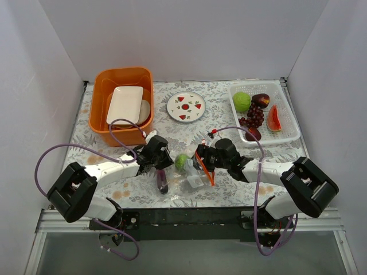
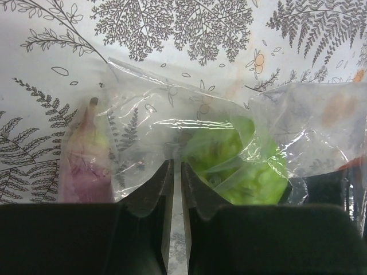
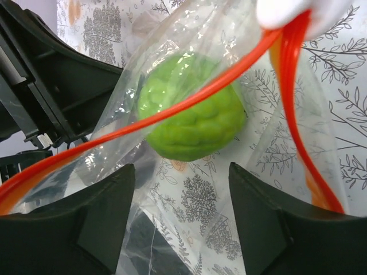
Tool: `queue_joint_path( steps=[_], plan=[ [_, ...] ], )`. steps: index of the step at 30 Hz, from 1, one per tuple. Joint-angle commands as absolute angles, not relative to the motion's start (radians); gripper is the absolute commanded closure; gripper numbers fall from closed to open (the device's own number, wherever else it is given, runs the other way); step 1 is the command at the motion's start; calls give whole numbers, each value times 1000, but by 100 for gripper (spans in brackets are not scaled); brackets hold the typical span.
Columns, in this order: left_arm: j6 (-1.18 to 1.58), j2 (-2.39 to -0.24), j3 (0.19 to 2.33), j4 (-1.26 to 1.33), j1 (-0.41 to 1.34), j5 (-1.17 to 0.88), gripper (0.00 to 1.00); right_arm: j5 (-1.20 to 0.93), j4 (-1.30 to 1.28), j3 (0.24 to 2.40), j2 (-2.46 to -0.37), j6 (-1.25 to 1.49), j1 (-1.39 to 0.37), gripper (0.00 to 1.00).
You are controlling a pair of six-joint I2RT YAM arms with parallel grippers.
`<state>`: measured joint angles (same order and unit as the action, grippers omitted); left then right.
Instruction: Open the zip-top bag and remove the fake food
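White walls close round a desk (image 1: 189,137) spread with a grey fern-print cloth; at its near middle lies the zip-top bag (image 2: 149,97), clear and crinkled, with a green ball (image 3: 192,112) inside it; a purple piece (image 2: 83,166) lies just beside the ball, though I cannot tell whether it is inside the film; the left hand (image 2: 176,169) is clenched on a fold of the bag; the right hand (image 3: 179,172) is released, its fingers wide apart at the mouth, where the orange zip strip (image 3: 114,136) loops across; at the far right a white basket (image 1: 289,136) holds a second green ball (image 1: 241,101), a grape bunch (image 1: 254,116) and a red slice (image 1: 274,118); a round plate (image 1: 186,106) printed with red strawberries sits mid-desk, beside an orange tub (image 1: 100,117) of white dishes (image 1: 125,104).
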<state>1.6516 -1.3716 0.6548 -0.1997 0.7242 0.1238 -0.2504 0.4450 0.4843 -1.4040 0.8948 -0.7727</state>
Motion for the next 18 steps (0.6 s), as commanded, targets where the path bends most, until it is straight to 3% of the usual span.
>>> queue_joint_path(
  steps=[1,8,18],
  plan=[
    [1651,-1376,618,-118,730,117,91,-244,494,540,-1436,900,-779,23],
    [1628,-1413,597,-72,730,74,93,-147,387,615,-1476,859,-798,16],
    [1582,-1485,595,-6,732,14,96,-19,219,770,-1600,778,-859,14]
  ],
)
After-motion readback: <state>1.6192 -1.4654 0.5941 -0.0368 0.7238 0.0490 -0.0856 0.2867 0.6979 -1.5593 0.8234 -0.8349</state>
